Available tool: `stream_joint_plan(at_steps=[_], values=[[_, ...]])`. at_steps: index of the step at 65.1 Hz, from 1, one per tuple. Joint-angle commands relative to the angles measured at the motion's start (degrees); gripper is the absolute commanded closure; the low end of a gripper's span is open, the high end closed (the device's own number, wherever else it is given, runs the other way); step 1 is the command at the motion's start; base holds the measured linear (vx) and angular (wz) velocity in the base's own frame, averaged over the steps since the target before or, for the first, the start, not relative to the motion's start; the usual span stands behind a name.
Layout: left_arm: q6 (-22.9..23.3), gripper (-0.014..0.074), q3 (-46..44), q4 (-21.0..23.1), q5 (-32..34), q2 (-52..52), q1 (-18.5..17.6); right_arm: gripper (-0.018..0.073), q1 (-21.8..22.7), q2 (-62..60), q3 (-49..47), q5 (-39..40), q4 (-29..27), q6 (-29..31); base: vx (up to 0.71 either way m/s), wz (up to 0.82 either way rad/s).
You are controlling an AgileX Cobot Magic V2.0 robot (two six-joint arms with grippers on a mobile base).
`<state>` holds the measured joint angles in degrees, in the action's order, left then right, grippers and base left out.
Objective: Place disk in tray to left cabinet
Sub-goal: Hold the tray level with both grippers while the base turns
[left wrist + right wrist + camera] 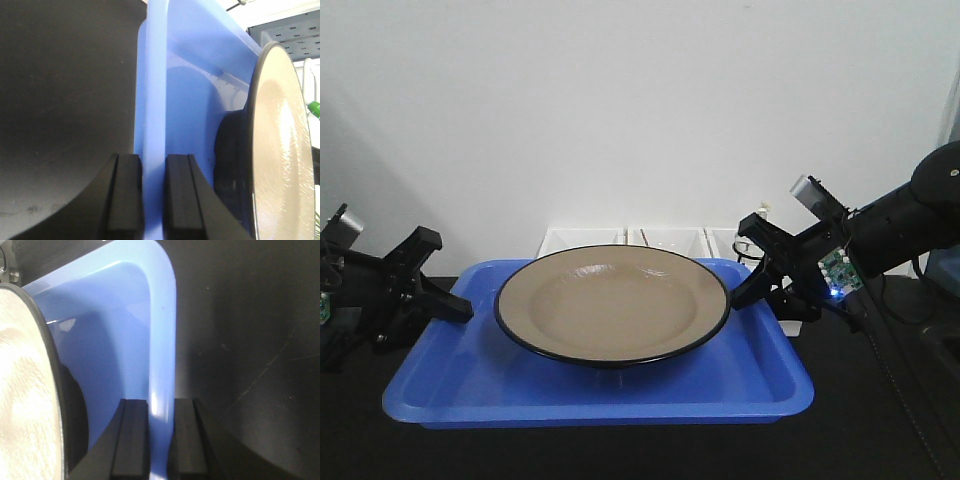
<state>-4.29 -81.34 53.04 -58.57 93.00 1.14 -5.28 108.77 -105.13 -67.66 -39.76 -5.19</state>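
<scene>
Fingers (pixel 126 197) of the left gripper (pixel 455 305) and right gripper (pixel 750 285) sit nearly closed, each pinching an end lip of the blue tray (pixel 440 395), whose long axis runs side to side across the dark counter (pixel 880 440), tan disk (pixel 610 305) face-up inside.

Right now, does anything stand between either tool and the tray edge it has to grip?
Nothing visible does. The left tool and the right tool each have their fingers closed on either side of the lip of the tray. The disk sits inside, clear of both.
</scene>
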Motion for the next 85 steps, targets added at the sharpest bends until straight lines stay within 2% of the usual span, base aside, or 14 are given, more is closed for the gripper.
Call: stream_joint_plan(at_steps=[1,58,85], values=[[1.99,0.0597,-2.40,13.39,-2.87,-3.47,-1.53,0.0565,-1.34,-3.50,-2.08,0.18,-12.78,-0.09,0.00,0.00],[1.99,0.0597,-2.40,13.45,-2.81,-3.47,-1.53,0.0565,-1.34,-3.50,-2.08,0.18,-12.78,-0.09,-0.01,0.00],[1.99,0.0597,-2.40,13.45,-2.68,-3.47,-1.53,0.0565,-1.34,-3.50,-2.08,0.18,-12.78,-0.09,-0.14,0.02]])
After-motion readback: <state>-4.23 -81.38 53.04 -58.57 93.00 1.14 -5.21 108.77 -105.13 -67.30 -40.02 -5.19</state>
